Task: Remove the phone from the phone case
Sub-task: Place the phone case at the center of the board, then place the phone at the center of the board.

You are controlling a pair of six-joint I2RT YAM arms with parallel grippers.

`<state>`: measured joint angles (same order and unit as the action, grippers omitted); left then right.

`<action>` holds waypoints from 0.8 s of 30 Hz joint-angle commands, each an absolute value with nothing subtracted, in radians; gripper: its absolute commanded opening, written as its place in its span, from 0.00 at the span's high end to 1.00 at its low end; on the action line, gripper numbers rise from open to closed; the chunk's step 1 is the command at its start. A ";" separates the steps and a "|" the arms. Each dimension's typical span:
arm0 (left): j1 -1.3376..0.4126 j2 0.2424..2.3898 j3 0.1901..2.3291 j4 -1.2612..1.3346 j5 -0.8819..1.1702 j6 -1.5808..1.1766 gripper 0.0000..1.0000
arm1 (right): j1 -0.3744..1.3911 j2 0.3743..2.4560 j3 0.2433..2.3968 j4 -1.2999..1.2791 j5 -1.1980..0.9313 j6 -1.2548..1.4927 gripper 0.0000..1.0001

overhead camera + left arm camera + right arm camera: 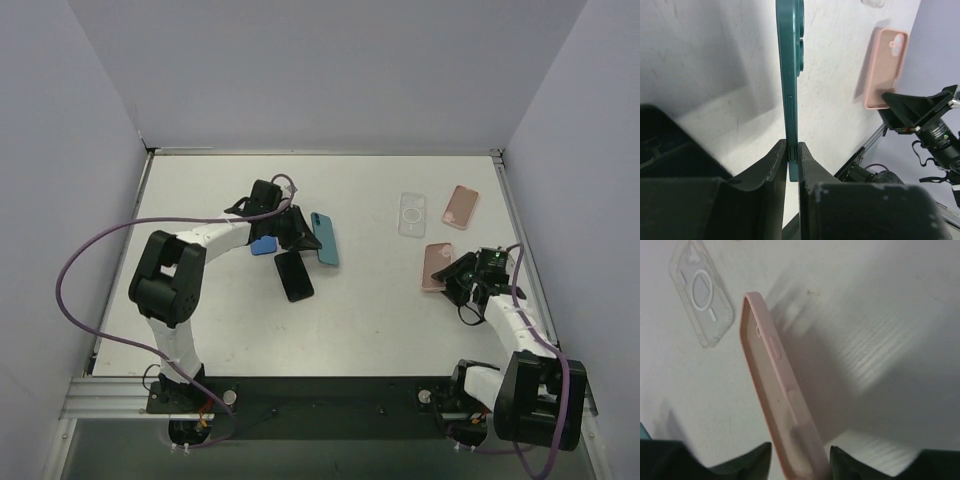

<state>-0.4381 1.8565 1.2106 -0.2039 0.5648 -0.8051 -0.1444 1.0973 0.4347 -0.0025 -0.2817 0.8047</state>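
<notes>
My left gripper (300, 232) is shut on the lower end of a teal phone, which it holds on edge; in the left wrist view the phone (790, 75) runs straight up from between the fingers, gripper (793, 147). A black phone (294, 276) lies flat on the table just in front of it. At the right, my right gripper (800, 452) stands open around the end of an empty pink case (775, 380), with a gap showing at the left finger. From above, that pink case (436, 264) lies by the right gripper (455, 275).
A clear case (412, 214) and a second pink case (460, 206) lie at the back right. A small blue object (263, 246) rests under the left wrist. The table's right edge rail (520, 250) runs close to the right arm.
</notes>
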 commanded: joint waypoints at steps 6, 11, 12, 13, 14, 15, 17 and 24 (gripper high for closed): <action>-0.370 1.980 1.402 -0.122 0.608 -0.773 1.00 | -0.219 1.059 0.535 -0.254 -0.255 0.773 0.11; -0.365 2.060 1.531 -0.209 0.565 -0.735 0.94 | -0.219 0.925 0.552 -0.340 -0.186 0.759 0.00; -0.365 2.084 1.549 -0.239 0.560 -0.723 0.90 | -0.216 0.908 0.561 -0.363 -0.175 0.756 0.00; -0.364 2.095 1.577 -0.256 0.546 -0.715 0.83 | -0.215 0.891 0.568 -0.377 -0.169 0.752 0.00; -0.364 2.105 1.586 -0.273 0.542 -0.707 0.77 | -0.215 0.867 0.575 -0.393 -0.161 0.743 0.00; -0.362 2.112 1.592 -0.293 0.537 -0.698 0.73 | -0.213 0.859 0.598 -0.426 -0.134 0.735 0.00; -0.362 2.111 1.594 -0.302 0.529 -0.690 0.59 | -0.212 0.844 0.623 -0.465 -0.103 0.707 0.00; -0.362 2.046 1.556 -0.373 0.502 -0.638 0.29 | -0.212 0.859 0.684 -0.551 -0.071 0.637 0.00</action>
